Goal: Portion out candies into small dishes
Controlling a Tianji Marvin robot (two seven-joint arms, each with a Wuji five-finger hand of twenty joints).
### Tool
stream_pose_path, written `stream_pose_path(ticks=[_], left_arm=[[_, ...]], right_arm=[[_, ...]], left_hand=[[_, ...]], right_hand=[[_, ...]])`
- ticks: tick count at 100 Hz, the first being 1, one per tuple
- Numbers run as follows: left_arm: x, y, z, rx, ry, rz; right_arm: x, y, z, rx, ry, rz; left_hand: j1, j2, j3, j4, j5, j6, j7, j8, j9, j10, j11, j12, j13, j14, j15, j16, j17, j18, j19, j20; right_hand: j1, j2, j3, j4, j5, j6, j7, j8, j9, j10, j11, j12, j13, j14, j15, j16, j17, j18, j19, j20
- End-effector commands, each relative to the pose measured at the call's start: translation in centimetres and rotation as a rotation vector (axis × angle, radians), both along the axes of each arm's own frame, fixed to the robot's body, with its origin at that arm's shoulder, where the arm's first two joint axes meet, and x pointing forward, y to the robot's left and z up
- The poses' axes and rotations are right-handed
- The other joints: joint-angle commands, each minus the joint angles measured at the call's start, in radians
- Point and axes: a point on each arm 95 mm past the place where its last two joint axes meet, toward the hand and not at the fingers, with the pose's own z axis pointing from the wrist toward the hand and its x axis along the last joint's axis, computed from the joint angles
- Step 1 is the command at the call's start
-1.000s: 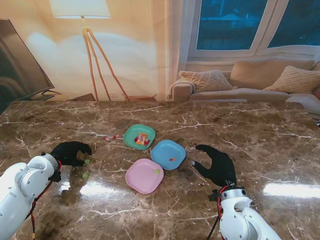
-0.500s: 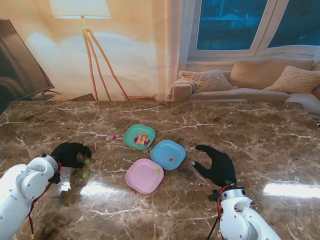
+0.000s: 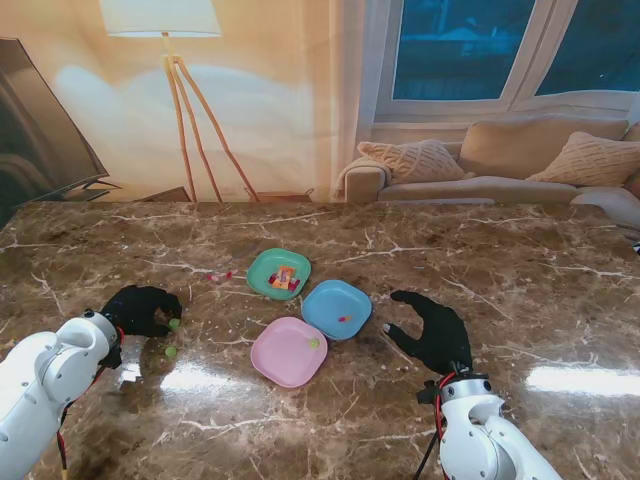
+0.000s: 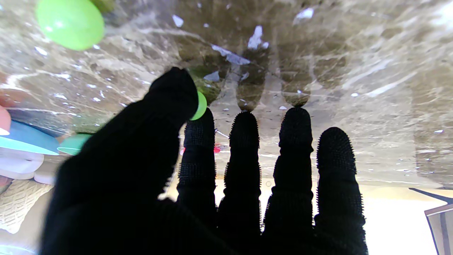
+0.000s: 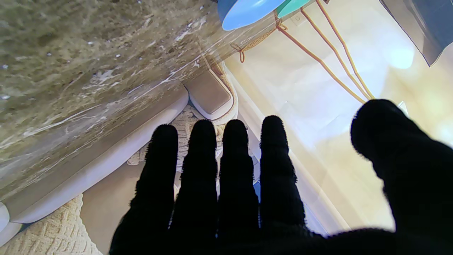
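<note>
The marble counter (image 3: pixel 520 270) fills most of the stand view, and three small dishes sit clustered near its middle: a green dish (image 3: pixel 279 273) farthest from me, a blue dish (image 3: pixel 337 308) just beside it to the right and nearer, and a pink dish (image 3: pixel 289 351) nearest to me, its edge touching or nearly touching the blue one. The green dish holds a heap of mixed candies (image 3: pixel 284 279), mostly red and orange; the blue dish carries one small reddish candy (image 3: pixel 343 319), and the pink dish one pale green candy (image 3: pixel 313 343) near its right rim. The right hand (image 3: pixel 432 331) hovers or rests low over the counter to the right of the dishes, near the blue one, fingers spread and holding nothing; its wrist view shows four straight fingers (image 5: pixel 201 166) with the thumb held wide apart. The left hand (image 3: pixel 140 308) lies on the counter well to the left of the dishes, its thumb and index finger (image 4: pixel 198 148) pinching a green candy (image 4: pixel 200 105) at their tips. A second green candy (image 3: pixel 170 351) lies loose on the counter just nearer to me than that hand. Two tiny red candies (image 3: pixel 220 275) lie on the counter left of the green dish.
</note>
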Motion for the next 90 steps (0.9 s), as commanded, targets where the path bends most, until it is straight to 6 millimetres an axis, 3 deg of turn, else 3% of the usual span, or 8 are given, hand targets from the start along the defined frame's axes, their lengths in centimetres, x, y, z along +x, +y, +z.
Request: stream_pose_path(ticks=[1, 10, 28, 37, 48, 66, 90], left_arm=[[-1.39, 0.23, -2.56, 0.015, 0.066, 0.002], [-1.45, 0.27, -2.61, 0.019, 0.061, 0.003], [-1.52, 0.34, -2.69, 0.016, 0.05, 0.0], [-1.5, 0.37, -2.75, 0.017, 0.043, -0.002], [-1.48, 0.41, -2.88, 0.011, 0.035, 0.0], [-1.55, 0.44, -3.0, 0.007, 0.044, 0.001], [-1.61, 0.47, -3.2, -0.001, 0.043, 0.005]], right_arm=[[-0.34, 0.03, -0.58, 0.0, 0.027, 0.004], [-0.3, 0.07, -0.58, 0.0, 0.029, 0.005], [-0.27, 0.12, -0.61, 0.002, 0.029, 0.007], [-0.27, 0.13, -0.66, 0.001, 0.031, 0.007], [-0.3, 0.13, -0.69, 0.001, 0.033, 0.008], [-0.28, 0.14, -0.69, 0.001, 0.033, 0.008], [-0.22, 0.16, -0.68, 0.0, 0.034, 0.011]], left_hand=[[0.056, 0.003, -0.017, -0.029, 0.022, -0.024, 0.041, -0.005, 0.042, -0.002, 0.012, 0.07, 0.096, -0.038, -0.005, -0.044, 0.011, 0.035, 0.045, 0.021], [0.093, 0.012, -0.034, -0.021, 0.029, -0.029, 0.06, -0.017, 0.076, -0.003, -0.016, 0.156, 0.117, -0.043, 0.008, -0.041, 0.039, 0.029, 0.062, 0.017], [0.099, 0.009, -0.048, -0.022, 0.049, -0.035, 0.074, -0.024, 0.112, -0.003, -0.026, 0.171, 0.141, -0.045, 0.018, -0.04, 0.06, 0.035, 0.075, 0.015], [0.132, 0.015, -0.105, -0.007, 0.065, -0.052, 0.129, -0.057, 0.163, -0.005, -0.063, 0.209, 0.163, -0.043, 0.033, -0.042, 0.079, 0.035, 0.096, 0.005], [0.132, 0.016, -0.117, -0.008, 0.073, -0.057, 0.138, -0.064, 0.178, -0.005, -0.068, 0.209, 0.173, -0.04, 0.038, -0.042, 0.088, 0.043, 0.106, 0.006], [0.084, 0.01, -0.084, -0.02, 0.049, -0.019, 0.08, -0.069, 0.109, 0.013, -0.031, 0.15, 0.147, -0.035, 0.026, -0.045, 0.058, 0.055, 0.103, 0.01], [0.08, 0.027, -0.103, -0.024, 0.056, -0.033, 0.081, -0.067, 0.117, 0.016, -0.016, 0.151, 0.148, -0.031, 0.032, -0.042, 0.049, 0.062, 0.099, 0.013]], right_hand=[[-0.028, 0.009, 0.021, 0.018, 0.021, -0.024, 0.012, 0.014, 0.005, -0.002, 0.006, 0.011, -0.019, 0.002, -0.001, 0.015, -0.005, -0.002, -0.018, 0.027], [-0.028, 0.009, 0.022, 0.017, 0.022, -0.025, 0.012, 0.014, 0.006, -0.002, 0.006, 0.012, -0.018, 0.001, 0.0, 0.016, -0.005, -0.001, -0.018, 0.028], [-0.028, 0.01, 0.022, 0.016, 0.021, -0.025, 0.012, 0.014, 0.006, -0.004, 0.006, 0.012, -0.02, 0.003, -0.001, 0.015, -0.005, -0.001, -0.018, 0.029], [-0.028, 0.01, 0.023, 0.017, 0.021, -0.026, 0.012, 0.014, 0.005, -0.002, 0.006, 0.012, -0.021, 0.003, -0.001, 0.015, -0.005, -0.001, -0.019, 0.03], [-0.029, 0.01, 0.023, 0.016, 0.024, -0.028, 0.014, 0.015, 0.007, -0.004, 0.006, 0.013, -0.021, 0.003, -0.001, 0.016, -0.003, 0.002, -0.018, 0.031], [-0.029, 0.011, 0.022, 0.017, 0.026, -0.029, 0.014, 0.015, 0.007, -0.003, 0.006, 0.013, -0.022, 0.004, -0.002, 0.016, -0.005, 0.002, -0.018, 0.033], [-0.029, 0.01, 0.022, 0.016, 0.031, -0.034, 0.017, 0.016, 0.01, -0.004, 0.008, 0.015, -0.022, 0.004, -0.002, 0.016, -0.005, 0.003, -0.018, 0.035]])
